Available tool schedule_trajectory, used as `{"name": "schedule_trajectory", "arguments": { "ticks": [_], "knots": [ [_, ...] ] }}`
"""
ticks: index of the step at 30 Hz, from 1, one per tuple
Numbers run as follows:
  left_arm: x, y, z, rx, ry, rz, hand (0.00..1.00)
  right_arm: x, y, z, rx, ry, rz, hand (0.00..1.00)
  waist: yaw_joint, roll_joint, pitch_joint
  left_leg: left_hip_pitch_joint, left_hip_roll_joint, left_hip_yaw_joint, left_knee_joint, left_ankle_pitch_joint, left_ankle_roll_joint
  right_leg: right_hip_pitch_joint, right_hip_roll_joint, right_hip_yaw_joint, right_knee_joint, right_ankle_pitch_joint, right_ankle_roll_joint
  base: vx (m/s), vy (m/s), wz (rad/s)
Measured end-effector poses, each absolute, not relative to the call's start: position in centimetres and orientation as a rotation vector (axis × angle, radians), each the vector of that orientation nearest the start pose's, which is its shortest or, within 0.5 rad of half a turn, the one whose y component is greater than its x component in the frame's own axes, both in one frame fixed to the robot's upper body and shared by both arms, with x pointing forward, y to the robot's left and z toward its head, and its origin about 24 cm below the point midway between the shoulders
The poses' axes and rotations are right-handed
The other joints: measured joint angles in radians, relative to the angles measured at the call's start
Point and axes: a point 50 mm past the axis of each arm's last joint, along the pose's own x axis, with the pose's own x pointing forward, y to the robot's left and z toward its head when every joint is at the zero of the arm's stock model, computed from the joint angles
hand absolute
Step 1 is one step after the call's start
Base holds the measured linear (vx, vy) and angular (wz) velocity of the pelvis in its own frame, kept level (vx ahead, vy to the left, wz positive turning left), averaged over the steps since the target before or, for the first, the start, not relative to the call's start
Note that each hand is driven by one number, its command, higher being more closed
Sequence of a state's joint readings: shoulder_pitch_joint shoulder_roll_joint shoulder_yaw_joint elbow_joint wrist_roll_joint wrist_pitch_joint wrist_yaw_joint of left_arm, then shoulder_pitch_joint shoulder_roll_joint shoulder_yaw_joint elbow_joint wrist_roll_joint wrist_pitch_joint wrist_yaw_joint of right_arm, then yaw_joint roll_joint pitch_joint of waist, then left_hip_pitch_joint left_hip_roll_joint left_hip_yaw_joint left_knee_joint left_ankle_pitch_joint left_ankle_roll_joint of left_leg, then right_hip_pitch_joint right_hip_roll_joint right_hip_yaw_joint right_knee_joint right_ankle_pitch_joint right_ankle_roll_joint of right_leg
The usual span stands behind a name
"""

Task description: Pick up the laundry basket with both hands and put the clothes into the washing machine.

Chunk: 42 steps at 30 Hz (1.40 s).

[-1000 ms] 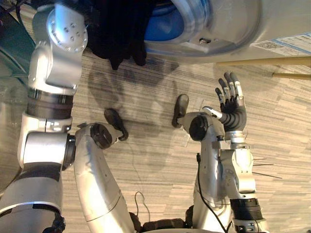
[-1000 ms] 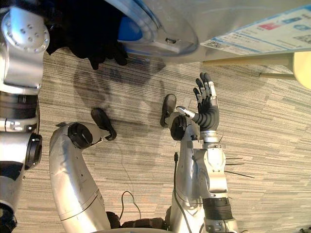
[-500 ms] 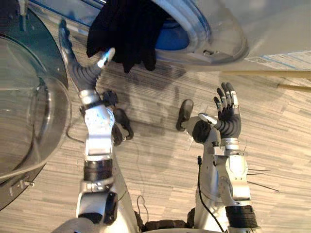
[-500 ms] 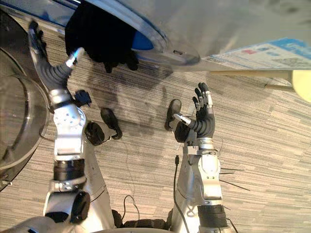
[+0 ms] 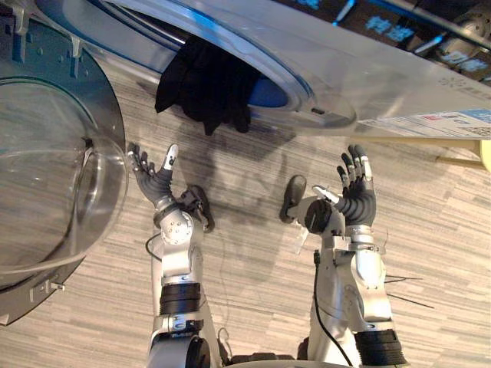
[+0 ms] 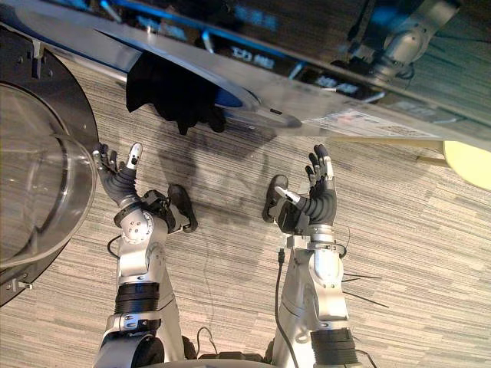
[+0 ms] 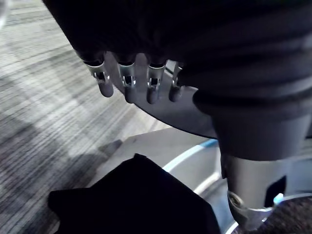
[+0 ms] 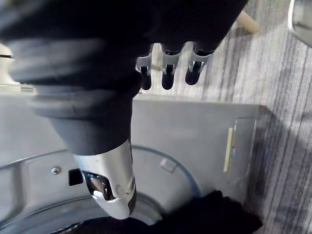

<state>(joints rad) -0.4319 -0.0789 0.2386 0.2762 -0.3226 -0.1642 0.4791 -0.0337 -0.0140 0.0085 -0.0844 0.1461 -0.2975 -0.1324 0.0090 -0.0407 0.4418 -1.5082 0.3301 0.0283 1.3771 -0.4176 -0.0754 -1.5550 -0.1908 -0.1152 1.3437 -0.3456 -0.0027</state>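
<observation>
The dark garment (image 5: 203,86) hangs half out of the washing machine (image 5: 337,92). Its upper part is bunched over the lower rim of the drum opening (image 5: 268,93), and its loose ends droop down the front panel towards the striped floor (image 5: 245,253). Its long axis therefore runs from the rim outward and down, towards the robot.

The left hand (image 5: 156,182) is raised just below and a little to the left of the garment, near it but not touching. Its fingers (image 7: 126,80) are straight and slightly spread, the thumb stands apart, and it holds nothing. The round glass door (image 5: 54,176) stands swung wide open beside this hand, on its outer side.

The right hand (image 5: 357,201) is also raised, with straight fingers (image 8: 168,68), the thumb out and nothing in it. It is well apart from the cloth, below the machine's front to the right of the opening.

The left hand looks the nearer one. The loading seems unfinished, and the hanging part probably needs a push up and inward over the rim so it does not slide back out.
</observation>
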Motion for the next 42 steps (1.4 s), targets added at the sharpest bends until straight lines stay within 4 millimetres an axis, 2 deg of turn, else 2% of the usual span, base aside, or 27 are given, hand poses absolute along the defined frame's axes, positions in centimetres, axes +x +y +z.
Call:
{"name": "schedule_trajectory", "arguments": {
  "ticks": [4, 7, 12, 15, 16, 19, 26, 35, 39, 42],
  "knots": [
    [34.1, 18.5, 10.7, -0.554, -0.197, 0.498, 0.00, 25.3, -15.8, 9.6, 0.150, -0.404, -0.116, 0.00, -0.021, 0.000, 0.000, -0.009, 0.003, -0.003, 0.004, 0.000, 0.000, -0.004, 0.001, -0.002, 0.000, 0.000, 0.000, 0.00, -0.003, -0.01],
    [35.5, 19.0, 13.1, -0.577, -0.256, 0.447, 0.00, 25.3, -15.9, 9.6, 0.152, -0.406, -0.119, 0.00, -0.027, -0.001, 0.000, -0.032, 0.016, -0.012, 0.031, -0.006, -0.001, -0.016, 0.008, -0.008, 0.013, 0.000, 0.000, 0.02, -0.008, -0.09],
    [36.9, 19.7, 18.2, -0.687, -0.398, 0.359, 0.00, 25.7, -16.1, 10.8, 0.176, -0.452, -0.103, 0.00, -0.053, -0.009, 0.003, -0.097, 0.021, -0.015, 0.092, -0.025, 0.004, -0.083, 0.015, 0.012, 0.059, -0.001, 0.005, 0.00, -0.009, -0.06],
    [37.6, 19.8, 21.9, -0.726, -0.487, 0.311, 0.00, 26.1, -15.9, 11.8, 0.193, -0.487, -0.089, 0.00, -0.066, -0.037, 0.018, -0.125, 0.024, -0.014, 0.101, -0.028, 0.008, -0.115, 0.018, 0.021, 0.063, 0.003, 0.013, -0.01, -0.013, -0.08],
    [37.7, 20.1, 22.7, -0.760, -0.502, 0.323, 1.00, 26.3, -15.9, 12.1, 0.195, -0.500, -0.084, 0.00, -0.071, -0.046, 0.023, -0.135, 0.028, -0.013, 0.104, -0.028, 0.008, -0.124, 0.020, 0.022, 0.061, 0.004, 0.014, -0.01, -0.014, -0.09],
    [37.6, 20.7, 24.0, -0.752, -0.546, 0.328, 1.00, 26.5, -16.1, 13.3, 0.195, -0.548, -0.071, 0.00, -0.075, -0.067, 0.058, -0.140, 0.037, -0.008, 0.106, -0.028, 0.008, -0.128, 0.023, 0.023, 0.050, 0.008, 0.022, -0.01, -0.008, -0.12],
    [37.3, 21.7, 26.8, -0.705, -0.629, 0.317, 1.00, 26.3, -16.5, 15.3, 0.194, -0.637, -0.046, 0.00, -0.075, -0.066, 0.104, -0.179, 0.037, 0.020, 0.075, -0.028, 0.009, -0.157, 0.020, 0.032, -0.010, 0.028, 0.054, 0.00, 0.009, -0.02],
    [36.7, 20.5, 28.1, -0.722, -0.703, 0.263, 1.00, 26.4, -16.9, 15.7, 0.208, -0.655, -0.051, 0.00, -0.075, -0.065, 0.106, -0.181, 0.034, 0.043, 0.067, -0.027, 0.009, -0.160, 0.014, 0.046, -0.034, 0.056, 0.062, 0.00, 0.020, 0.00],
    [36.1, 19.2, 28.6, -0.740, -0.736, 0.212, 1.00, 26.5, -16.8, 16.0, 0.212, -0.665, -0.047, 0.00, -0.074, -0.065, 0.106, -0.180, 0.031, 0.049, 0.065, -0.022, 0.009, -0.158, 0.012, 0.054, -0.034, 0.074, 0.055, 0.02, 0.020, 0.09],
    [35.6, 18.5, 28.8, -0.758, -0.752, 0.185, 1.00, 26.5, -16.8, 16.0, 0.218, -0.667, -0.048, 0.00, -0.074, -0.065, 0.106, -0.173, 0.017, 0.051, 0.066, -0.007, 0.032, -0.155, 0.012, 0.065, -0.028, 0.083, 0.059, 0.02, 0.030, 0.06]
  ]
}}
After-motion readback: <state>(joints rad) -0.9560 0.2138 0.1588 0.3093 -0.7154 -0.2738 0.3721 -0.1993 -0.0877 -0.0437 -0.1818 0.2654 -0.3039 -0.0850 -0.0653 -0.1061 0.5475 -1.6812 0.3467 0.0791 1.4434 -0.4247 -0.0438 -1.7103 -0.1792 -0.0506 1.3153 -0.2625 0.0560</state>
